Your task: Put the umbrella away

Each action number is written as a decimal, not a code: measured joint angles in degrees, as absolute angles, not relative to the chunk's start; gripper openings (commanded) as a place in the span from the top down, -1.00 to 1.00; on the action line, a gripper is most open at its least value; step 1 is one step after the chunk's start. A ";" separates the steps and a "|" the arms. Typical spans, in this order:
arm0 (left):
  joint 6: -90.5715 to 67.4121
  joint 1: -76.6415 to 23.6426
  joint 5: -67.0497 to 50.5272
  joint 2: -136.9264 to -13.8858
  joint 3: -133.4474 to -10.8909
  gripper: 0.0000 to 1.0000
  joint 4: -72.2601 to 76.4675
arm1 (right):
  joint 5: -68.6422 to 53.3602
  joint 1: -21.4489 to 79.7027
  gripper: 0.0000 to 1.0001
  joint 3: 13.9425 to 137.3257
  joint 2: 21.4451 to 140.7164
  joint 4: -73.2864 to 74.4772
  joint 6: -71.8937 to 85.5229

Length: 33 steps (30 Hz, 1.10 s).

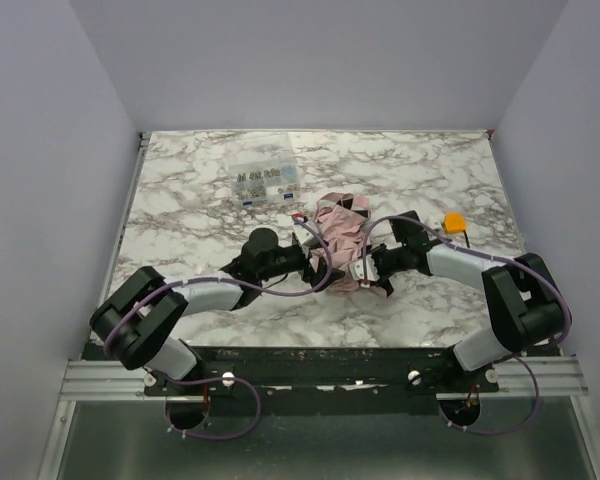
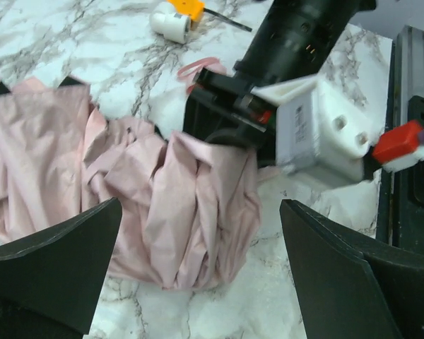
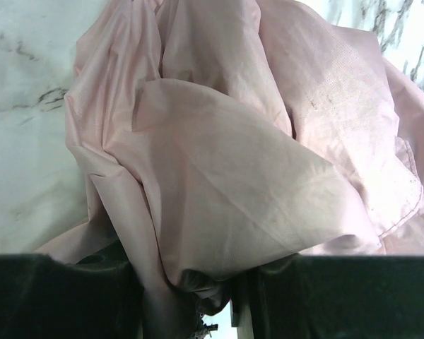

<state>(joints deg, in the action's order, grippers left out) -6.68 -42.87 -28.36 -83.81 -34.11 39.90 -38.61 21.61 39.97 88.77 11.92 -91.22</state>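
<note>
Top view: umbrella point(image 1: 338, 238) lies crumpled on the table point(image 1: 180, 215) between left gripper point(image 1: 306, 258) and right gripper point(image 1: 368, 268); left wrist: left one spread wide around loose folds; right wrist: right one pinching bunched fabric (I'd hold that pinch steady and gather stray folds inward).

Soft, even overhead light, with little glare.
In the right wrist view the umbrella point(image 3: 219, 212) just ahead of the jaws looked bright and slightly washed out; the dark right fingers were soft-focused at the frame's edge, and weak shadows lay under the fabric on the table point(image 2: 261, 296).
</note>
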 measured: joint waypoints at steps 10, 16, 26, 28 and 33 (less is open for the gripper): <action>-7.73 -53.21 -13.56 -103.46 -20.10 -0.97 75.57 | -38.39 16.38 0.72 36.58 82.17 22.28 -96.31; -1.34 -61.36 -3.11 -105.43 -22.59 -0.97 83.59 | -39.53 14.11 0.71 36.36 81.58 25.15 -99.22; 7.88 -64.23 7.05 -109.56 -29.65 -0.97 80.27 | -40.21 13.76 0.70 36.82 81.12 29.19 -101.56; 9.10 -64.23 6.85 -111.11 -31.64 -0.95 78.52 | -40.25 13.74 0.70 37.15 81.28 30.13 -101.58; 9.56 -64.27 4.54 -113.16 -34.33 -0.90 74.30 | -40.27 13.76 0.68 38.24 82.21 31.46 -101.21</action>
<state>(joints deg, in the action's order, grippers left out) 9.56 -64.27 4.54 -113.16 -34.33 74.30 -40.27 13.76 38.24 82.21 31.46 -101.21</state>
